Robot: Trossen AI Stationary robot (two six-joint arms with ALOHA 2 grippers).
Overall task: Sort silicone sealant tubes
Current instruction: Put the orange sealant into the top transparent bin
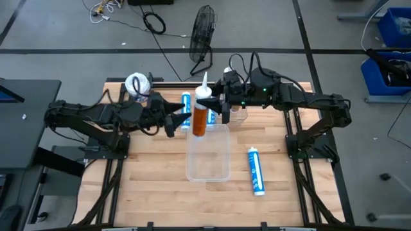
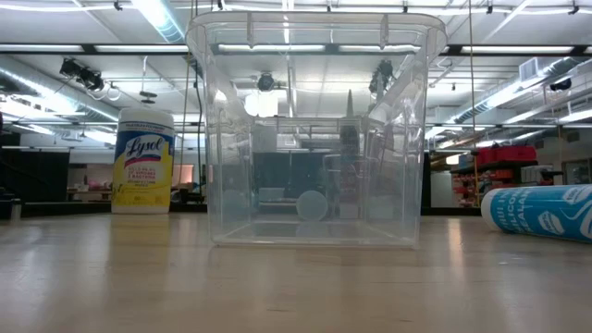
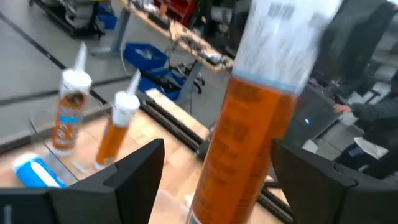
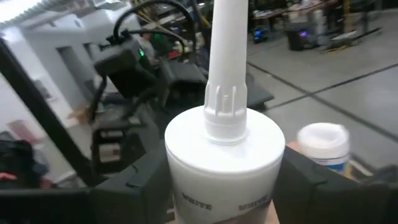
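Observation:
My right gripper (image 1: 214,106) is shut on an orange sealant tube (image 1: 200,119) with a white cap and nozzle, held roughly upright above the far end of the clear bin (image 1: 226,154). My left gripper (image 1: 180,120) is open beside it. In the left wrist view its fingers (image 3: 124,180) stand on either side of the orange body (image 3: 249,137), with a gap showing. Two more orange tubes (image 3: 68,112) stand nozzle up farther off, with a blue tube (image 3: 37,171) by them. A blue tube (image 1: 255,170) lies on its side on the table right of the bin. My right gripper pinches the tube's white cap end (image 4: 183,177) between its two fingers, just below the nozzle. The fingers come level from the table's right side and lie across the tube. The tube is lifted clear, roughly upright, nozzle up.
A yellow canister with a white lid (image 1: 137,85) stands at the far left, also in the low view (image 2: 143,162). Another blue tube (image 1: 186,106) shows behind the left gripper. The clear bin (image 2: 314,129) stands mid-table. The lying blue tube's end (image 2: 541,213) shows at the right.

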